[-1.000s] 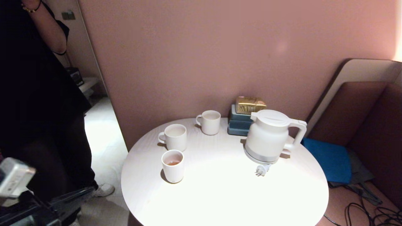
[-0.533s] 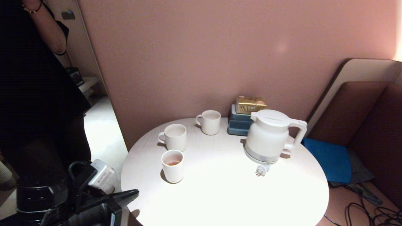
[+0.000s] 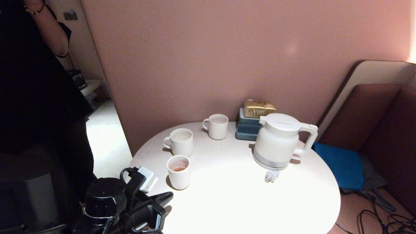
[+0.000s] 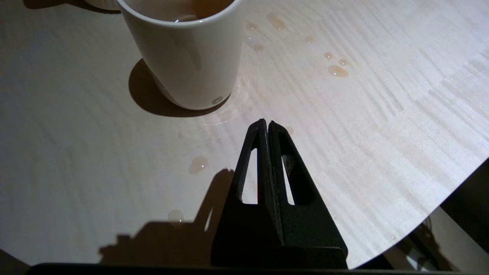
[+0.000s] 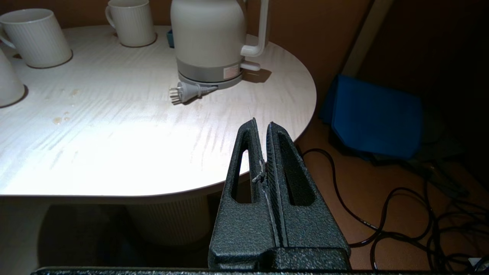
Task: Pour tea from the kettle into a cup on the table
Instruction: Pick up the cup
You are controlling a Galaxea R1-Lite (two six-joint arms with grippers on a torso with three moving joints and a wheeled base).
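Left wrist view crops the cup [image 4: 183, 57] rim, tea [image 4: 191, 9] barely visible, left pincer [image 4: 266, 124] closed, empty.

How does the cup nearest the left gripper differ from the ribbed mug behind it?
The near cup has no visible handle; the ribbed mug has a loop handle. The near cup's wall is smooth and narrower; the mug's is ribbed and wider. The near cup holds reddish-brown tea; none shows in the mug. Both are white and upright.
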